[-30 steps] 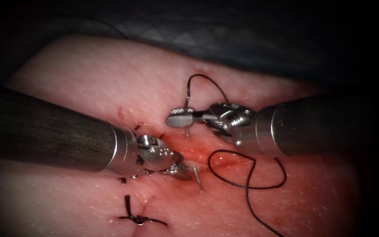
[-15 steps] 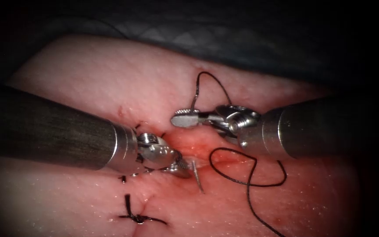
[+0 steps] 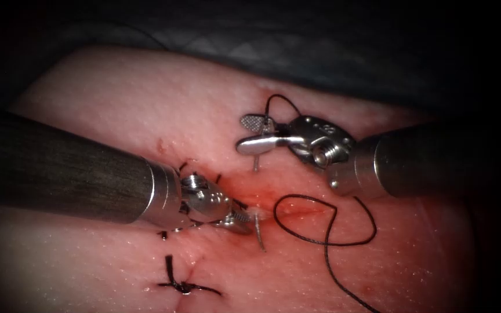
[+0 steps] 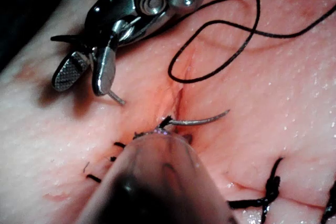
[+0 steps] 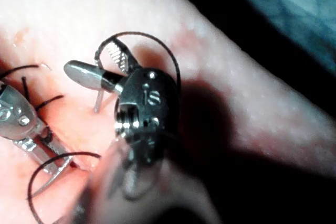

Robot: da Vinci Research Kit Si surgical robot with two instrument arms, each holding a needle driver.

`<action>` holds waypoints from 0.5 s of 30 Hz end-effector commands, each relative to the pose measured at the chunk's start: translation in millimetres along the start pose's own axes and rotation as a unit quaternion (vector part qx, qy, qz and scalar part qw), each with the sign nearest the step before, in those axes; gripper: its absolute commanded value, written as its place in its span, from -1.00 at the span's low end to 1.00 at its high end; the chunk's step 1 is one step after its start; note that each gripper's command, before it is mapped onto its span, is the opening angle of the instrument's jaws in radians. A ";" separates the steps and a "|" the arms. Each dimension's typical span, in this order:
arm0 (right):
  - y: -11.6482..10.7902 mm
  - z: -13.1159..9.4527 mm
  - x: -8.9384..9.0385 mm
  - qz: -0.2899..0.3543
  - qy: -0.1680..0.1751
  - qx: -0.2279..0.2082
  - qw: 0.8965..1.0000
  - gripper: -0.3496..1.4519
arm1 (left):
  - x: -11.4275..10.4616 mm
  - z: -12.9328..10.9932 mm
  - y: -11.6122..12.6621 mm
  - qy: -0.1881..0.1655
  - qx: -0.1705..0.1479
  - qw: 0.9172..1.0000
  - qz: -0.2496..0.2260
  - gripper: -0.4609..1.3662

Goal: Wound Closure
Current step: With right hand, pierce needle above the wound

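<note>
right tool (image 3: 251, 133) has opened, releasing needle (image 3: 258, 230).

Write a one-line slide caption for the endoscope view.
Left tool grips the tissue edge beside the needle emerging from the cut in the tissue; right tool, jaws open, has the needle's tail end and thread between them.

Curved needle (image 3: 259, 230): steel, tip half out of tissue (image 3: 146, 110) at cut (image 3: 297, 213), rear end protruding beside upper wound. Black thread (image 3: 326, 232): slack loop on tissue right of cut, trailing off. Cut: reddened, gaping.
</note>
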 end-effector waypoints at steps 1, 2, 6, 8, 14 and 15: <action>-0.1 -0.1 0.1 -0.001 0.002 0.005 1.000 0.75 | 0.0 0.0 0.0 0.000 -0.001 1.000 0.000 -0.37; -0.3 -0.3 0.3 -0.004 0.001 0.006 1.000 0.63 | 0.0 0.0 0.0 0.000 -0.001 1.000 0.000 -0.37; -1.1 -0.9 -0.1 0.004 0.000 0.002 1.000 -1.00 | 0.0 0.0 0.0 0.000 -0.001 1.000 0.000 -0.37; -1.5 -1.0 -0.1 0.089 0.009 -0.028 0.996 -1.00 | 0.0 0.0 0.0 0.000 -0.001 1.000 0.000 -0.37; -2.5 -1.3 -0.1 0.280 -0.022 -0.101 0.954 -1.00 | 0.0 0.0 0.0 0.000 -0.001 1.000 0.000 -0.37; -2.6 -1.3 -0.2 0.298 -0.029 -0.109 0.948 -1.00 | 0.0 0.0 0.0 0.000 -0.001 1.000 0.000 -0.37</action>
